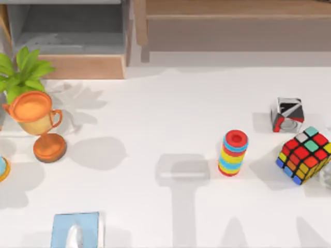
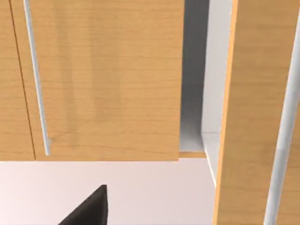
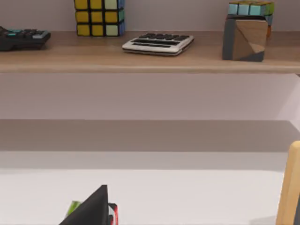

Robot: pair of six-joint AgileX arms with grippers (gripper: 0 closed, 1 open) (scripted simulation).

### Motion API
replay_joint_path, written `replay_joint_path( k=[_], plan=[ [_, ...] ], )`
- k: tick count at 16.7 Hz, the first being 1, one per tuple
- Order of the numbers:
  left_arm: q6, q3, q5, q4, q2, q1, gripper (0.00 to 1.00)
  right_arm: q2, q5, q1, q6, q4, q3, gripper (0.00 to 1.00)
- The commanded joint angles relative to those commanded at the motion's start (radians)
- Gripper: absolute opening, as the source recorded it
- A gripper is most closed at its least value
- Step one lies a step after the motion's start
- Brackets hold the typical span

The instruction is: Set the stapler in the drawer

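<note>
The drawer (image 1: 72, 36) stands pulled out at the back left, with grey inner walls and floor and a tan front panel (image 1: 83, 67). A faint pale bar, a lit gap in my shadow, lies flat on the white table near the middle, left of the striped ring stack (image 1: 232, 153). In the left wrist view, my left gripper (image 2: 89, 210) shows as a dark tip before the drawer's wooden front (image 2: 103, 79) and its silver handle (image 2: 36, 79). My right gripper (image 3: 93, 210) shows as a dark tip low over the table, facing a shelf.
A plant (image 1: 23, 72), an orange trophy cup (image 1: 36, 116) and a light-blue tissue box (image 1: 76, 230) stand on the left. A colour cube (image 1: 305, 155) and a black, white and red cube (image 1: 287, 114) stand on the right. The long wooden unit (image 1: 232, 26) runs along the back right.
</note>
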Motion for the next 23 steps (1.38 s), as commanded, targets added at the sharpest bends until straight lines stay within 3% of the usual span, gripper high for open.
replay_joint_path(
  k=[15, 23],
  plan=[
    [0.001, 0.077, -0.059, -0.047, 0.032, -0.062, 1.0, 0.0, 0.0, 0.0, 0.0, 0.0, 0.0, 1.0],
    [0.001, 0.077, -0.059, -0.047, 0.032, -0.062, 0.4, 0.0, 0.0, 0.0, 0.0, 0.0, 0.0, 1.0]
  ],
)
